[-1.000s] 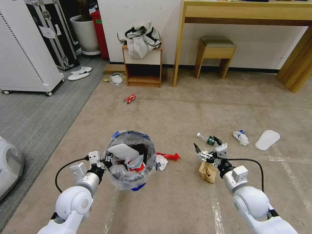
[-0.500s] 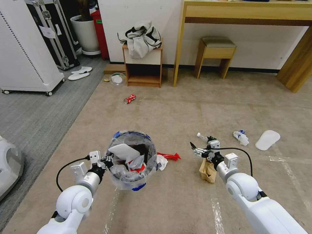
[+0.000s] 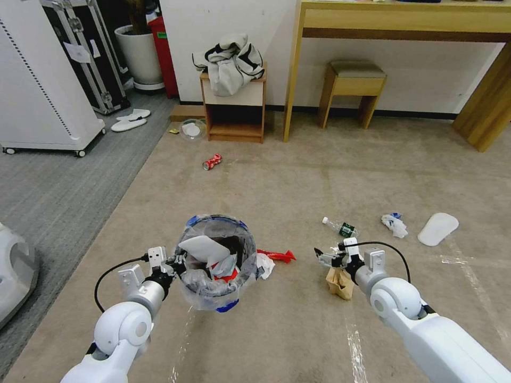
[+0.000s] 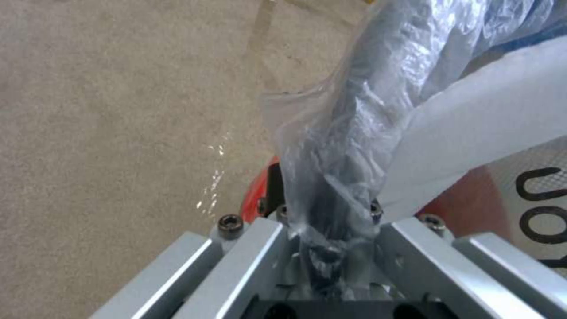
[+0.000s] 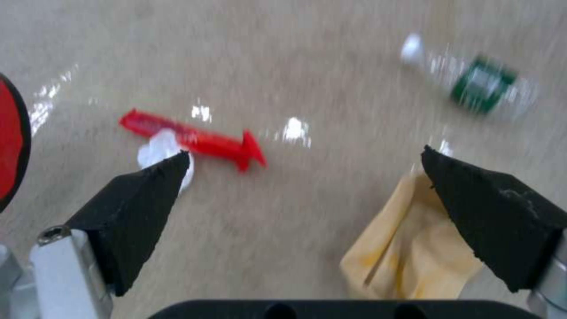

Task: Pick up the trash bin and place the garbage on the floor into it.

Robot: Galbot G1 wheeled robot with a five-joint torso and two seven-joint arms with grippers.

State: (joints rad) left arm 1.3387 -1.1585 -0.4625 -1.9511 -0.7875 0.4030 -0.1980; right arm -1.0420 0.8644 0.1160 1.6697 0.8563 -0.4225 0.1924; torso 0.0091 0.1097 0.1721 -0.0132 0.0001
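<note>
- Head view: the floor (image 3: 330,175) is beige carpet with a wooden table (image 3: 404,21) at the back wall. The left gripper (image 3: 178,263) grasps the rim of the trash bin (image 3: 215,260) and holds it above the carpet. A red wrapper (image 3: 275,256), a brown carton (image 3: 340,282), a bottle (image 3: 343,228) and a red can (image 3: 212,161) lie on the carpet.
- Left wrist view: the jaws are clenched on the bin's bag-covered rim (image 4: 336,177).
- Right wrist view: the right gripper (image 5: 301,186) is released, its jaws spread wide above the carpet, one black fingertip (image 5: 460,181) over the carton (image 5: 407,248), the wrapper (image 5: 195,139) beyond.
</note>
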